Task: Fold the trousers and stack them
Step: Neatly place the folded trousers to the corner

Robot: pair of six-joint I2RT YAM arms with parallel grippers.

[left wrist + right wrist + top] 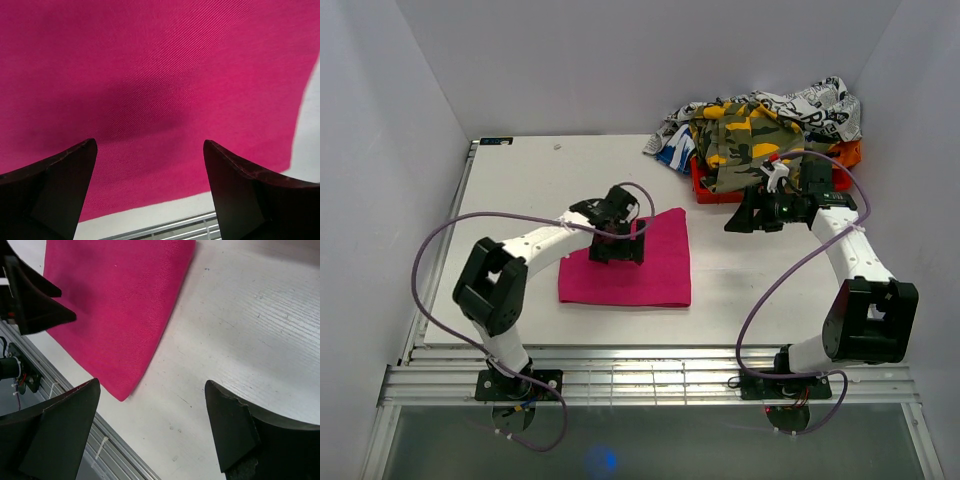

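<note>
The left end effector (617,250) hides part of the trousers (655,272); heaped clothes (750,130) half-bury an orange bin (701,190).

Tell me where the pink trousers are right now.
Top view: the folded trousers lie left of centre on the table, beneath the left gripper, apart from the far-right clothes pile.

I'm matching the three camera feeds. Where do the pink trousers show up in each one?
Top external: trousers lie folded, left of centre.
Left wrist: trousers fill most of the picture.
Right wrist: trousers sit upper left.
Shared landmark: the metal rail along the near edge, seen at the bottom of the left wrist view and lower left of the right wrist view.
</note>
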